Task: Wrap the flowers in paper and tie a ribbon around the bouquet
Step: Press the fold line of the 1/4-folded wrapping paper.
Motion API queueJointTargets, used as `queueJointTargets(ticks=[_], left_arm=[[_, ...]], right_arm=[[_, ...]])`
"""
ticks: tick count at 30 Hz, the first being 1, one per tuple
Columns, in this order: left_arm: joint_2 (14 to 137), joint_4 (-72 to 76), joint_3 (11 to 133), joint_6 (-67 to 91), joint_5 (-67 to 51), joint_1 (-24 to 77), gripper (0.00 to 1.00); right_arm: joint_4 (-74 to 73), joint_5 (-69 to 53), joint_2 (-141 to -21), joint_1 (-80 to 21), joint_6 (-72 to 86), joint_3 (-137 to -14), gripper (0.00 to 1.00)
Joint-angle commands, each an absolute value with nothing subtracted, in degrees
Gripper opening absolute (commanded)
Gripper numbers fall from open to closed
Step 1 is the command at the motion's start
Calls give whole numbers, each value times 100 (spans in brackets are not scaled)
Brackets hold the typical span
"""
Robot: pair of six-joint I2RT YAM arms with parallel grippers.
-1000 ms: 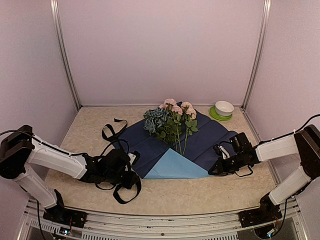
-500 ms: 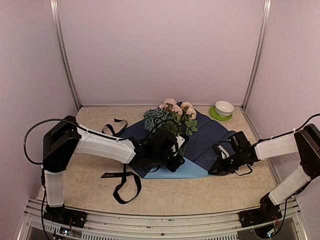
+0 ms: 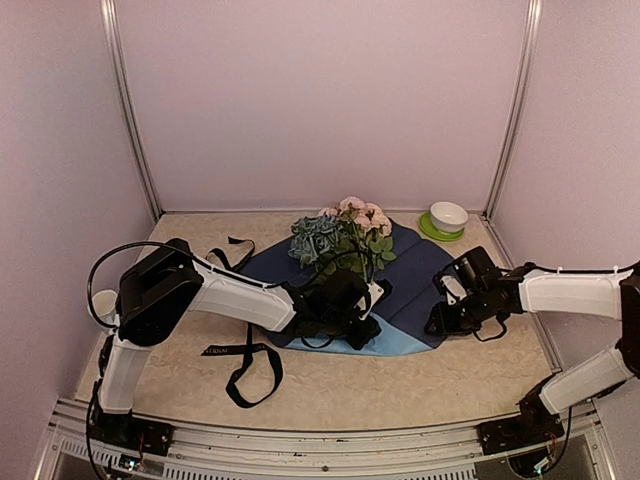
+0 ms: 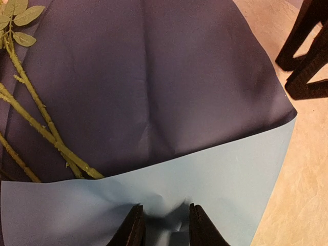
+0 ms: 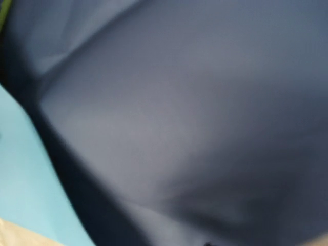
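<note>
The paper point(image 3: 415, 265) lies mid-table point(image 3: 400, 385) — navy side up, centre-creased, near corner folded back light blue — with the flowers point(image 3: 340, 232) on its far end. The left gripper point(image 4: 165, 215) straddles the flap, jaws slightly apart. The right gripper point(image 3: 442, 322) is at the paper's right edge; I cannot tell its state.

Beige table point(image 3: 400, 385) — the paper point(image 3: 420, 270), the ribbon point(image 3: 235, 349), a green saucer point(image 3: 428, 231) lie on it.

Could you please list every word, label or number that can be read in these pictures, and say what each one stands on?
White print along a flat stretch of the black ribbon: too small to read.
No other text shows: none on the paper, none on the white bowl.
</note>
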State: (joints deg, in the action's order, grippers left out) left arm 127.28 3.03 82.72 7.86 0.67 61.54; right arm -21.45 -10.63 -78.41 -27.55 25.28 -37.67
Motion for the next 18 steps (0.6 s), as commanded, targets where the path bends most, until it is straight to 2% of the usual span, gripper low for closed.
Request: queueJointTargets(ticks=[1, 3, 6, 10, 15, 18], left_arm=[[13013, 226, 8229, 874, -179, 6130, 30], [13001, 272, 8174, 917, -187, 6111, 30], [12936, 375, 8058, 974, -221, 6101, 30], [12901, 480, 7934, 995, -235, 6091, 30], [12895, 557, 7885, 1007, -241, 6075, 30], [12843, 632, 7788, 1037, -261, 6050, 30]], right_arm=[[-3007, 151, -7246, -2921, 2792, -4001, 45], [-3087, 158, -7025, -2935, 2911, -3960, 56], [-3176, 84, -6783, -2985, 3242, -3896, 60], [-2771, -422, -6827, -3190, 3749, -3694, 58], [-2967, 168, -7568, -3752, 3744, -4246, 52], [-2652, -85, -7769, -4013, 3660, -4355, 45]])
